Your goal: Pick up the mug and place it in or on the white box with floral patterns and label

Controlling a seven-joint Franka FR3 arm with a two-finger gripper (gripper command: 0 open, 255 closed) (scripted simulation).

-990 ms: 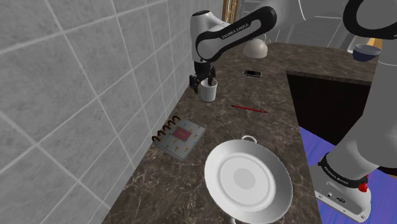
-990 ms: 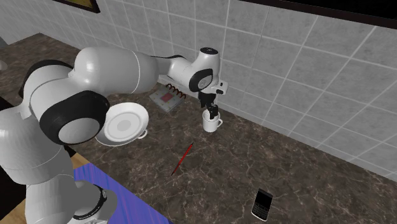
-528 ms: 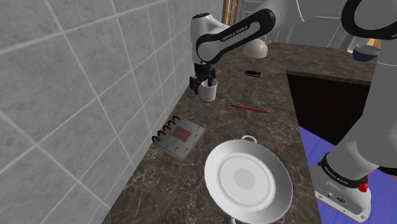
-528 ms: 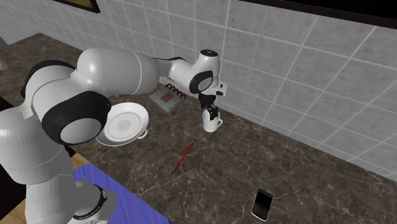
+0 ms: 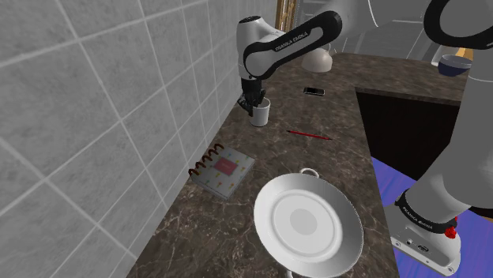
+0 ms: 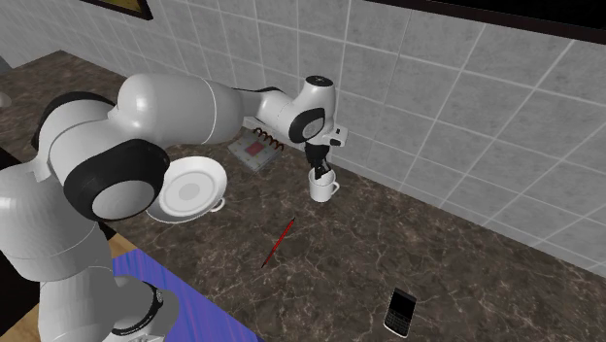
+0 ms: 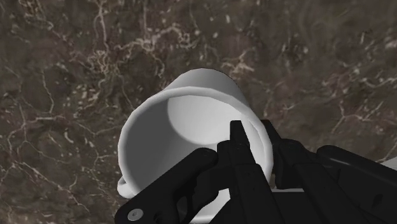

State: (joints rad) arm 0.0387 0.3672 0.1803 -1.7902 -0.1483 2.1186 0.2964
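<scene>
A white mug (image 5: pixel 261 115) stands upright on the dark marble counter, close to the tiled wall. My gripper (image 5: pixel 254 103) comes straight down onto it. In the wrist view one black finger (image 7: pixel 236 147) is inside the mug (image 7: pixel 191 114) and the other lies outside, so the gripper (image 7: pixel 257 151) is shut on the rim. The second exterior view has the gripper (image 6: pixel 319 173) sunk into the mug's (image 6: pixel 324 188) top. A flat grey box with a red label (image 5: pixel 223 170) and a coiled edge lies along the wall, nearer the stand; it is also in the second exterior view (image 6: pixel 252 151).
A red pen (image 5: pixel 309 135) lies on the counter (image 5: pixel 316 158) beside the mug. A black phone (image 5: pixel 314 91) and a white pot (image 5: pixel 318 58) are farther back. A large white round dish (image 5: pixel 306 223) sits near the stand. The tiled wall (image 5: pixel 95 118) bounds one side.
The fingers, spread over the mug's rim before, have closed on it. The arm and the mug have barely shifted.
</scene>
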